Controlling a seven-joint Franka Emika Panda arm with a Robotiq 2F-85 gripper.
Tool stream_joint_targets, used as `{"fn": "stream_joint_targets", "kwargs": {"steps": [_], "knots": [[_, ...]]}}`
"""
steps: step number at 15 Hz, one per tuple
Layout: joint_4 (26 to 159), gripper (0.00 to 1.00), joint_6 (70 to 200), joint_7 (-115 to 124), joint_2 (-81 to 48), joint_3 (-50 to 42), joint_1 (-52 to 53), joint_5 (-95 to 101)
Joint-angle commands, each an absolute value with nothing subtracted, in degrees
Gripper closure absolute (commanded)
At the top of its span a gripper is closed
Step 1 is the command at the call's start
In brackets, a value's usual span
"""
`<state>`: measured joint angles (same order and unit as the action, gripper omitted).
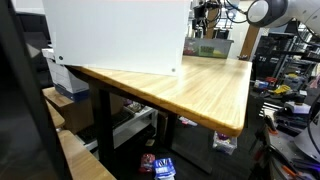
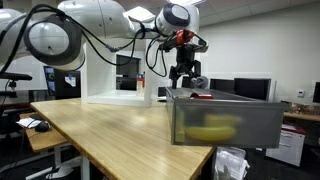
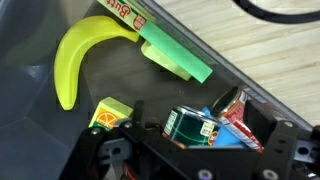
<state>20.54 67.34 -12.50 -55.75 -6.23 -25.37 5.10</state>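
A: Tool state?

B: The gripper (image 2: 190, 80) hangs just above the open top of the grey bin (image 2: 262, 118). Its jaws are spread wide. In the wrist view both fingers stand apart and pinch no item.

A: Where does the bin stand?

B: It stands on the wooden table (image 2: 105, 135), near one edge and apart from the white box (image 2: 108, 78).

A: What is in it, per the wrist view?

B: A banana (image 3: 78, 55) lies curved on the bin floor. A green block (image 3: 176, 56) sits just beside one end of it, along the bin wall. Closer to the fingers there is a small orange-and-yellow carton (image 3: 110, 114), with a green can (image 3: 190, 127) near it. A red can (image 3: 236, 108) lies against the green can's other side.

A: Which item is nearest the tool?

B: The green can, roughly under the gap between the fingers. No contact is seen.

A: Is there an exterior check?

B: The banana shows as a yellow blur through the bin's translucent wall. A red item can be made out at the top of the bin.
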Motion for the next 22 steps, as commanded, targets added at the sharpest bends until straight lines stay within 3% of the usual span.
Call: {"fn": "stream_joint_targets", "kwargs": {"steps": [1,22], "knots": [[21.1,0.0,69.2,-10.1,-54.4,-5.8,-25.8,3.6],[21.9,0.0,71.8,-6.7,-59.4,-7.5,-25.8,4.6]]}}
